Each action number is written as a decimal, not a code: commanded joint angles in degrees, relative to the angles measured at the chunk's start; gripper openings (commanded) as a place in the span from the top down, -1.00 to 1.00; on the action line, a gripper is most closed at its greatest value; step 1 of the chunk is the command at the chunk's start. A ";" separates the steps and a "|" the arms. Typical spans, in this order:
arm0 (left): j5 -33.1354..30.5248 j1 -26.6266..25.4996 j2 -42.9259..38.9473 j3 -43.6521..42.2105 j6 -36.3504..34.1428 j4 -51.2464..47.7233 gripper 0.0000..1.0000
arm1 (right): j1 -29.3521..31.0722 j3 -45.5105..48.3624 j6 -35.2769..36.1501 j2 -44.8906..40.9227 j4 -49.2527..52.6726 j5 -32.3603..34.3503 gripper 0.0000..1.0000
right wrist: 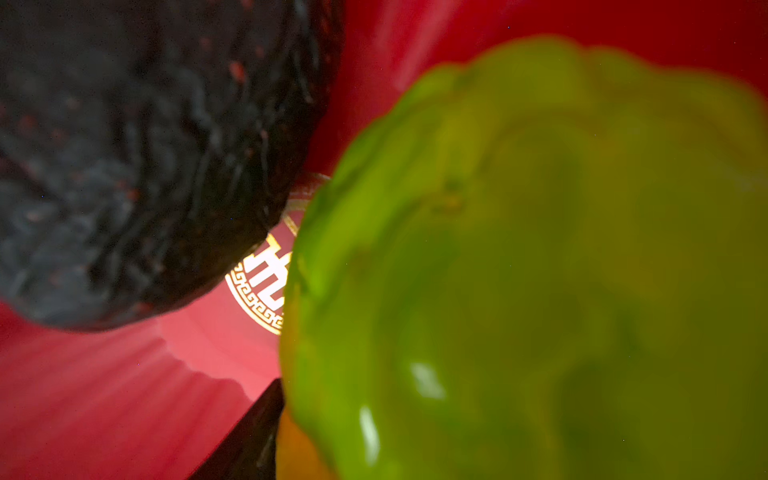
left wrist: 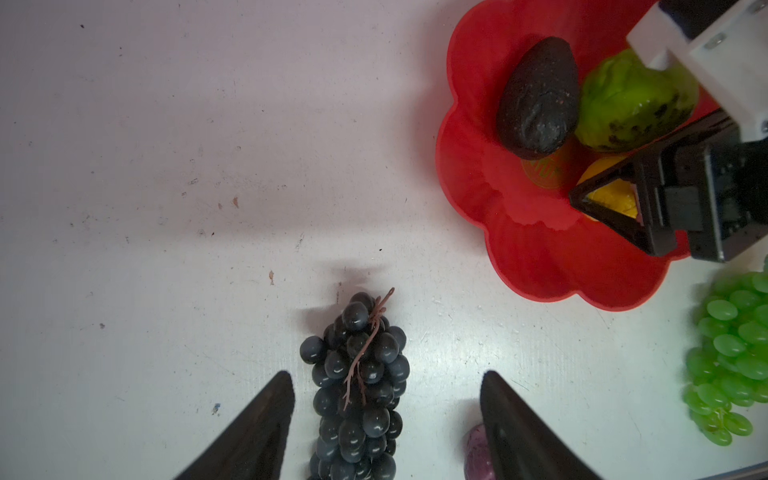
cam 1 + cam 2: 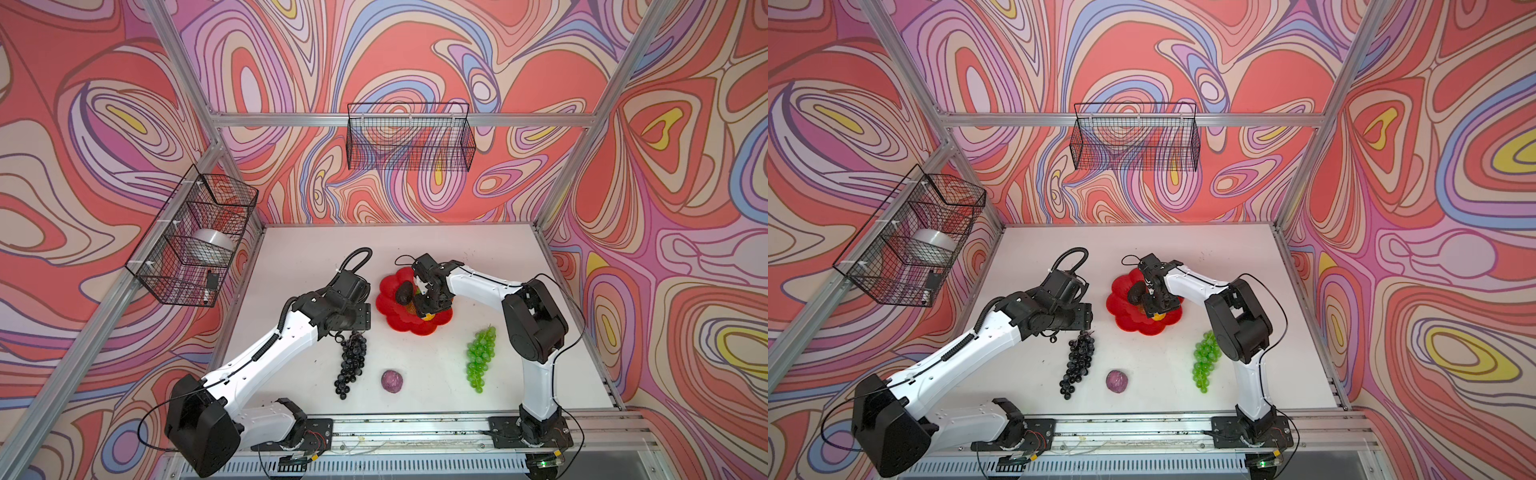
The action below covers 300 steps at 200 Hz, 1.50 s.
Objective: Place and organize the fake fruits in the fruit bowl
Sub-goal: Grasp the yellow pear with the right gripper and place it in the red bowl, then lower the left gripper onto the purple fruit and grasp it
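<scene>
While the blackish plastic avocado (image 2: 538,95), shiny lime-green lumpy fruit (image 2: 631,104) and small yellow-orange fruit (image 2: 615,199) lie in the glossy red scalloped fruit bowl (image 3: 386,307), mid-frame in both top views, the right gripper (image 3: 430,307) sits low among them, probably settling one; I cannot tell how far apart its jaws are. Lower left of the bowl, the left gripper (image 2: 386,374) hangs with its jaws wide apart astride the dark purple grape bunch (image 2: 357,415), touching nothing, apparently poised to take it.
</scene>
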<state>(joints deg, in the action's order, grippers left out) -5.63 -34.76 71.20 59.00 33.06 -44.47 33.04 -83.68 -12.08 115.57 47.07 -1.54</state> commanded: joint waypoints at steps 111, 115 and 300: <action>21.05 -0.35 7.89 4.28 -3.61 -5.79 -0.44 | -0.17 -4.92 2.86 -7.62 1.29 1.00 -0.56; 21.38 -0.78 8.18 4.23 -3.61 -5.99 -0.43 | -0.17 -4.84 2.77 -8.06 1.20 0.82 -0.56; 19.15 -22.89 17.22 -1.01 3.83 -5.38 -0.51 | -0.17 15.34 -5.82 -26.56 -24.26 0.74 -0.53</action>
<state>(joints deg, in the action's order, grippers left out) 14.68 -57.34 86.26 58.65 37.10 -48.69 33.04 -71.05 -15.73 90.91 26.04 -1.28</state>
